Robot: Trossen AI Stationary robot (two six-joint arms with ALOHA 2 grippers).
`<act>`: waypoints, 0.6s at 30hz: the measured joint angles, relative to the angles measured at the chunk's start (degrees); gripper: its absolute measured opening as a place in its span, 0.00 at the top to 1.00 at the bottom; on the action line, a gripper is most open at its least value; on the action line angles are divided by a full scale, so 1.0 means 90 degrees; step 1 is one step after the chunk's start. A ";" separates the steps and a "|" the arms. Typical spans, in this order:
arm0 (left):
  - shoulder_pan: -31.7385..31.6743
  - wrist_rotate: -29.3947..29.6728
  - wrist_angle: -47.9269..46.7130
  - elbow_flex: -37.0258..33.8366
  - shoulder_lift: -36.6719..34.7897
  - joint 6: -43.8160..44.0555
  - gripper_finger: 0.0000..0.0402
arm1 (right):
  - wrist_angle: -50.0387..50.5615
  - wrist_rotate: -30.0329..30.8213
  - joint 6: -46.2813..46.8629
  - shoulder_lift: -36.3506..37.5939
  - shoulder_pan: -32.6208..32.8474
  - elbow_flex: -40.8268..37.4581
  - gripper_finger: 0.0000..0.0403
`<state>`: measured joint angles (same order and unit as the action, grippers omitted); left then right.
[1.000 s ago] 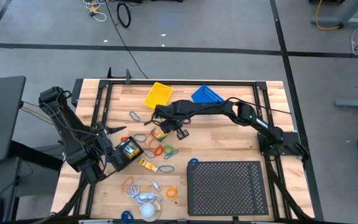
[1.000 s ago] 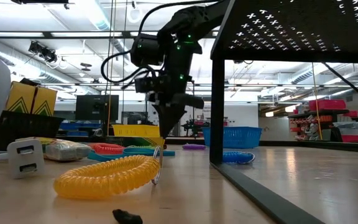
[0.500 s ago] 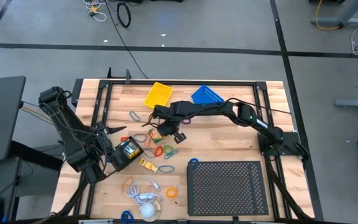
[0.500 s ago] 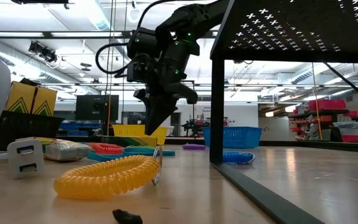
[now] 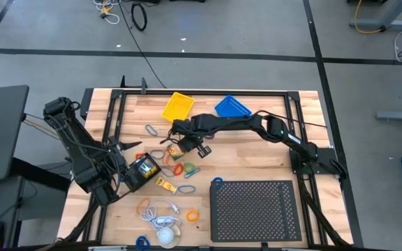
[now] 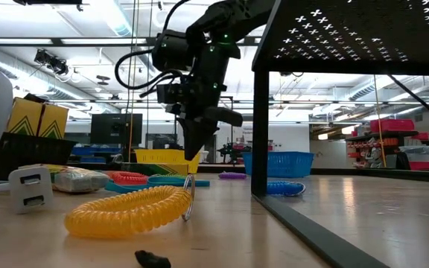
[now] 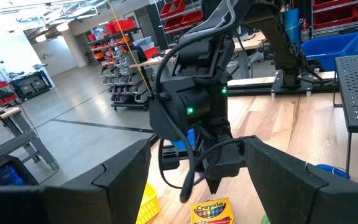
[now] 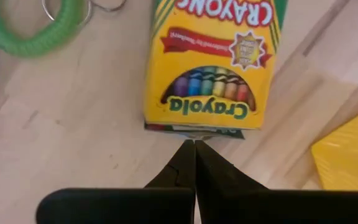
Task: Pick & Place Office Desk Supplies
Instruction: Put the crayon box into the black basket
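A yellow-and-green crayon box [image 8: 207,62] lies flat on the wooden table [image 5: 257,157], face up, near the middle [image 5: 180,148]. My right gripper [image 8: 195,144] is shut and points steeply down, its tips at the box's end edge [image 6: 192,155]. Coloured loops [image 5: 176,167] and a second small crayon box [image 5: 165,183] lie close by. A yellow coiled band [image 6: 125,212] lies near the front. My left gripper [image 7: 197,177] waits level at the table's left side [image 5: 128,157], open, with nothing between its fingers. My right gripper's shut fingertips stand at the crayon box's end flap [image 8: 194,129], coming from above and pointing down. I cannot tell whether they touch it. The box lies flat on the table.
A yellow bin [image 5: 178,106] and a blue bin [image 5: 232,107] stand at the far edge. A large black perforated tray [image 5: 257,209] fills the near right. A black-and-yellow object [image 5: 144,169] sits by the left arm. A white cable and plug [image 5: 162,217] lie near the front.
My right gripper has rolled about the line it points along, staying shut over the crayon box's end. In the low view its tip swung aside and back. The box has kept its place.
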<state>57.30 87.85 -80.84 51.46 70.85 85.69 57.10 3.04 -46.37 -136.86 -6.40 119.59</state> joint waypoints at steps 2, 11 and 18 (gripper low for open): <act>0.0000 0.0000 0.0000 0.0000 0.0000 0.0000 0.34 | 0.0040 -0.0061 -0.0136 0.0000 -0.0031 0.0000 1.00; 0.0000 -0.0002 0.0002 0.0000 0.0000 0.0081 0.34 | -0.0231 -0.0980 -0.0553 -0.0185 -0.0065 0.0005 1.00; 0.0000 -0.0052 0.0002 0.0000 0.0000 0.0100 0.34 | -0.0646 -0.1590 -0.0672 -0.0221 -0.0062 0.0044 1.00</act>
<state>57.30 87.39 -80.82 51.46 70.85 86.59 51.29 -11.27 -52.42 -138.85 -6.96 119.99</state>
